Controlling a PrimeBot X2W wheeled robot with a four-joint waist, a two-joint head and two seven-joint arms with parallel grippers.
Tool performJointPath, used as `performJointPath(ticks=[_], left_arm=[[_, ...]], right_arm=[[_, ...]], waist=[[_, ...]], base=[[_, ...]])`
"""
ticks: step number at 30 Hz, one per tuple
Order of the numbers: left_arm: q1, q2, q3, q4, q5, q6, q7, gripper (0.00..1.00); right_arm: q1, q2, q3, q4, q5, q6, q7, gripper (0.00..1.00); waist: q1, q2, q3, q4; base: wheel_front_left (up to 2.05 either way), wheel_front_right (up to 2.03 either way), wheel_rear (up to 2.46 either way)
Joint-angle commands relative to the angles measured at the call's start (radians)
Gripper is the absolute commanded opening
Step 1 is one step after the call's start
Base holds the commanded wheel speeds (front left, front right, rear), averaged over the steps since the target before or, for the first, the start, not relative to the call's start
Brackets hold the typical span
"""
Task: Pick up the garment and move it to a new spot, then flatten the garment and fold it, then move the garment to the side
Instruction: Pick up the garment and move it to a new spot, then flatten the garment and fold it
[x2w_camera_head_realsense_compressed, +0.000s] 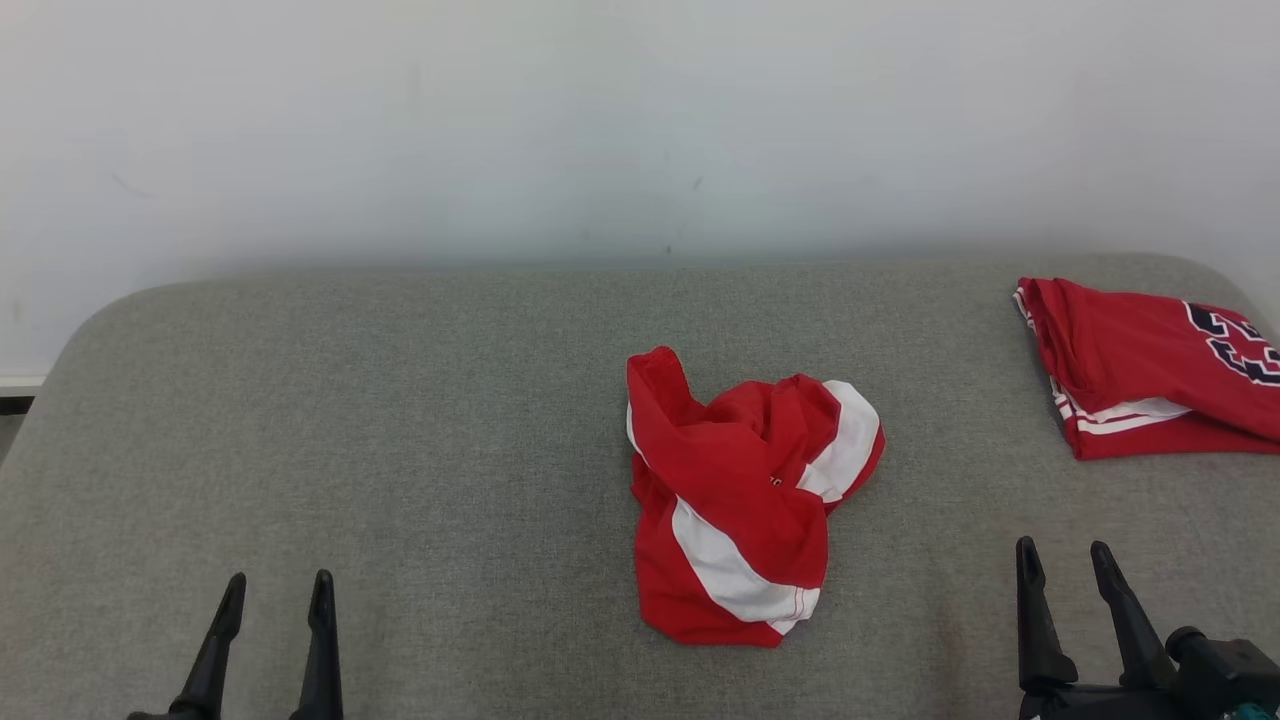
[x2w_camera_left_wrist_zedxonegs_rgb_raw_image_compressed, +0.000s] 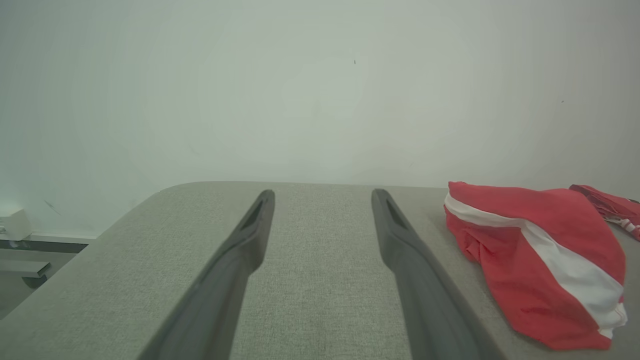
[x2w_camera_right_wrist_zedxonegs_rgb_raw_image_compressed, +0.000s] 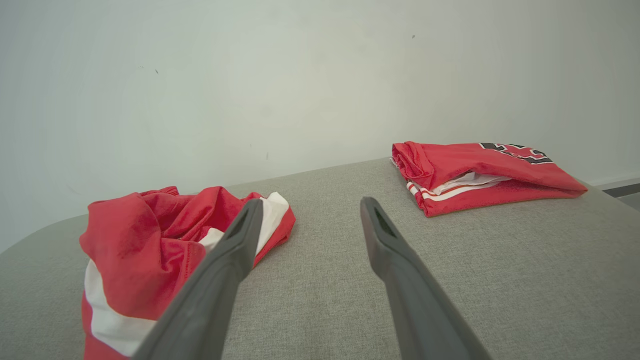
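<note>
A crumpled red garment with white stripes (x2w_camera_head_realsense_compressed: 745, 495) lies in a heap at the middle of the grey padded table (x2w_camera_head_realsense_compressed: 400, 400). It also appears at the right of the left wrist view as the garment (x2w_camera_left_wrist_zedxonegs_rgb_raw_image_compressed: 540, 255) and at the left of the right wrist view as the garment (x2w_camera_right_wrist_zedxonegs_rgb_raw_image_compressed: 145, 245). My left gripper (x2w_camera_head_realsense_compressed: 277, 594) sits open at the lower left, well left of the heap, with nothing between its fingers. Over at the lower right, my right gripper (x2w_camera_head_realsense_compressed: 1063, 560) is open and empty too, off to the right of the heap.
A folded red jersey with dark lettering and white trim (x2w_camera_head_realsense_compressed: 1150, 365) lies at the table's far right; it is the jersey (x2w_camera_right_wrist_zedxonegs_rgb_raw_image_compressed: 480, 172) in the right wrist view. A pale wall (x2w_camera_head_realsense_compressed: 640, 120) rises behind the table. Bare grey surface stretches left of the heap.
</note>
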Motion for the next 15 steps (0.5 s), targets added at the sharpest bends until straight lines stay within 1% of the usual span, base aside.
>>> performJointPath(ticks=[1, 5, 15], left_arm=[[0.019, -0.010, 0.009, -0.003, 0.009, -0.010, -0.003, 1.00], [0.035, -0.049, 0.038, 0.007, 0.037, -0.046, -0.003, 1.00], [0.021, -0.086, 0.080, 0.032, 0.069, -0.085, -0.003, 1.00]], right_arm=[[0.010, 0.001, 0.002, 0.002, 0.009, -0.003, 0.004, 1.00], [0.014, 0.005, 0.012, 0.009, 0.012, -0.003, 0.002, 1.00], [0.016, 0.004, 0.025, 0.017, 0.017, -0.003, -0.003, 1.00]], waist=[[0.0000, 0.0000, -0.001, 0.002], [0.0000, 0.0000, -0.001, 0.003], [0.0000, 0.0000, 0.004, -0.007]], base=[[0.00, 0.00, 0.00], [0.00, 0.00, 0.00], [0.00, 0.00, 0.00]])
